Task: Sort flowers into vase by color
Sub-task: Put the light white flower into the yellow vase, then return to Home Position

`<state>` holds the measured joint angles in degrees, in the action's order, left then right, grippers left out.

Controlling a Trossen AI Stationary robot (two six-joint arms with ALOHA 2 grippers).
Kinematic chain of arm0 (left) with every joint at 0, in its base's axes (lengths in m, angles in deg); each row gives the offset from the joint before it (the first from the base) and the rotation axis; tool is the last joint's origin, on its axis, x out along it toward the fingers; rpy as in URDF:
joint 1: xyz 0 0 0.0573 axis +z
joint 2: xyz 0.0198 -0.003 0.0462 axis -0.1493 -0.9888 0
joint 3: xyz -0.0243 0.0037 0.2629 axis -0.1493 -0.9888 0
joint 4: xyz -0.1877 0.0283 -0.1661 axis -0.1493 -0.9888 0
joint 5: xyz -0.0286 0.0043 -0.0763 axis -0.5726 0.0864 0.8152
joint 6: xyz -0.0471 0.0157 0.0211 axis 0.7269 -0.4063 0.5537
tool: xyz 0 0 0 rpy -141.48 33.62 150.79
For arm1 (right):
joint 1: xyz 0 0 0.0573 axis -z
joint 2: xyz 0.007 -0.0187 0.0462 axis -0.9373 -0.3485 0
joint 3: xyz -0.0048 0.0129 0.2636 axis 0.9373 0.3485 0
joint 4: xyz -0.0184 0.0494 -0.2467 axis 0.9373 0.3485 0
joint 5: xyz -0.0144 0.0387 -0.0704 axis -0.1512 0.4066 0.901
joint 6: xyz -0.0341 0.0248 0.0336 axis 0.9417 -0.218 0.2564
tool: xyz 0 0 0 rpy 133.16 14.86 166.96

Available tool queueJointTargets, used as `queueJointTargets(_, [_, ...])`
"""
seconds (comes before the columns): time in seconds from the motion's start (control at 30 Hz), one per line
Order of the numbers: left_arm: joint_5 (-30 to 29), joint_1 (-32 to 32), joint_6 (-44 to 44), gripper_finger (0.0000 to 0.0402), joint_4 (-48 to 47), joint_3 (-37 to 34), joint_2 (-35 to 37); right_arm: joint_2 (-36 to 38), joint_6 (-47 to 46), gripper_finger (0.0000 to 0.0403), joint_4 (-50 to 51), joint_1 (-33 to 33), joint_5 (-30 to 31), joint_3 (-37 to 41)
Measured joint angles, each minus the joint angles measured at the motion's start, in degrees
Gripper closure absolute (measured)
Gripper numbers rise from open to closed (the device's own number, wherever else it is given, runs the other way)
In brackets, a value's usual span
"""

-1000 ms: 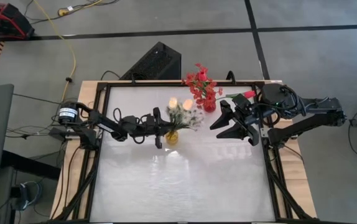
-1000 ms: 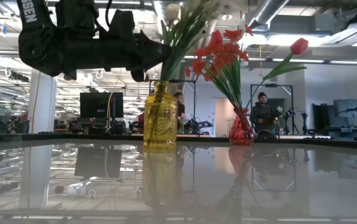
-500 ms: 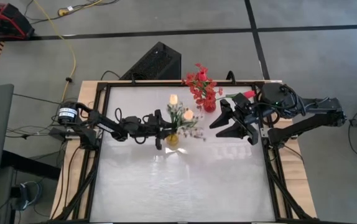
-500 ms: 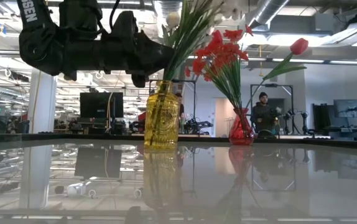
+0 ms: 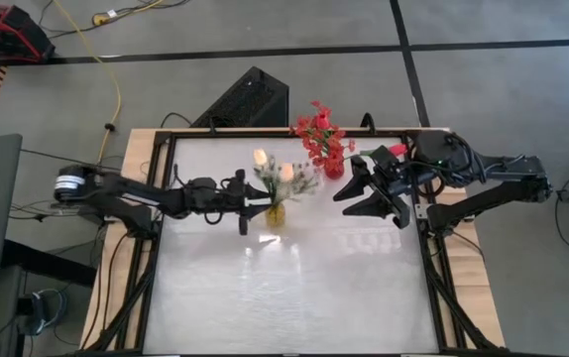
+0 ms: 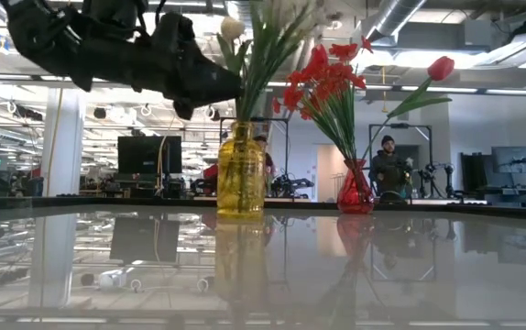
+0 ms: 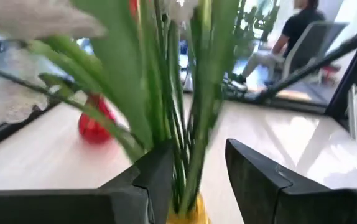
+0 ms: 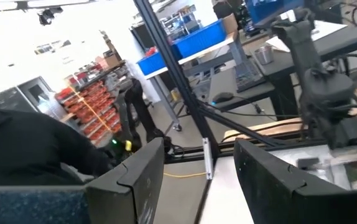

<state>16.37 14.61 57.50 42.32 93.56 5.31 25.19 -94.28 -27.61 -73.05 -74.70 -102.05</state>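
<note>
Change: the left arm has drawn back toward its own side of the bench (image 5: 294,288) since a second ago, and the pale flowers (image 5: 283,177) in the yellow vase (image 5: 276,215) now lean differently, with one peach bud shifted toward the left arm.
Left tool: the left tool (image 7: 194,171) sits just beside the yellow vase at stem height, its fingers apart with the green stems running up through the gap, clamped on nothing.
Right tool: the right tool (image 5: 359,198) hangs near the red vase (image 5: 334,169), fingers apart and empty; a red tulip (image 6: 442,67) leans from that vase toward it.
Flowers: white sprays and peach buds stand in the yellow vase; the red flowers (image 5: 318,134) fill the red vase. No loose stems show on the bench, so sorting looks nearly complete.
Handling: the stems look thin, light and springy, and the blooms soft and easily crushed; take hold low on the bare stem, above the vase mouth.
Risk: the narrow vases could tip if a stem drags sideways.
</note>
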Motion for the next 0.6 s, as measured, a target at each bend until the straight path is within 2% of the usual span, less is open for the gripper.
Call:
queueJointTargets(0.27, [-0.2, 0.1, -1.4, 0.0263, -21.3, 0.0, 15.9, 0.0, 8.0, 0.0182, 5.5, 1.7, 0.0, 0.0])
queueJointTargets(0.43, [0.4, -0.4, 1.1, 0.0263, -31.1, 0.0, 23.8, 0.0, 12.4, 0.0185, 15.5, 2.1, 0.2, 0.0])
queueJointTargets(0.6, [0.5, -1.7, 3.4, 0.0263, -38.8, -1.6, 29.4, 1.2, 14.7, 0.0238, 17.4, 1.2, 3.6, 4.0])
